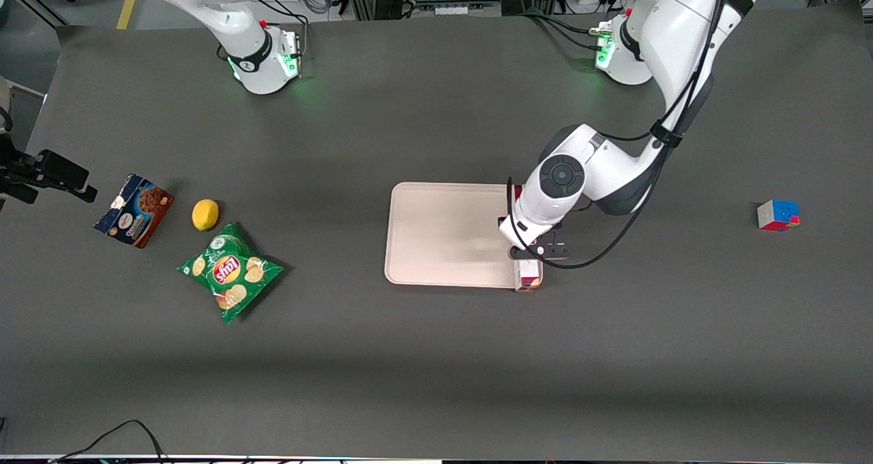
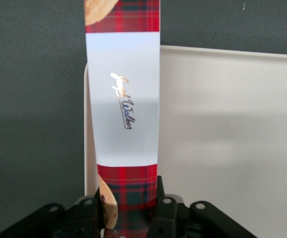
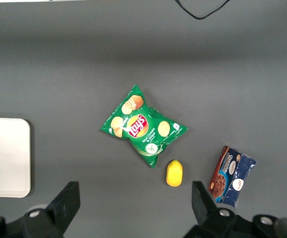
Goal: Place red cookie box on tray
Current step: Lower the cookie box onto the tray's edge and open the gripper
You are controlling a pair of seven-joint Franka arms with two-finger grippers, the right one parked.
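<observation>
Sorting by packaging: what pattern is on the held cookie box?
Red tartan with a white label panel, on the red cookie box; left wrist view.

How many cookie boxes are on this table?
2. The red cookie box is held by the left gripper along the tray edge; the chocolate cookie box lies beside the lemon, toward the parked arm's end.
</observation>
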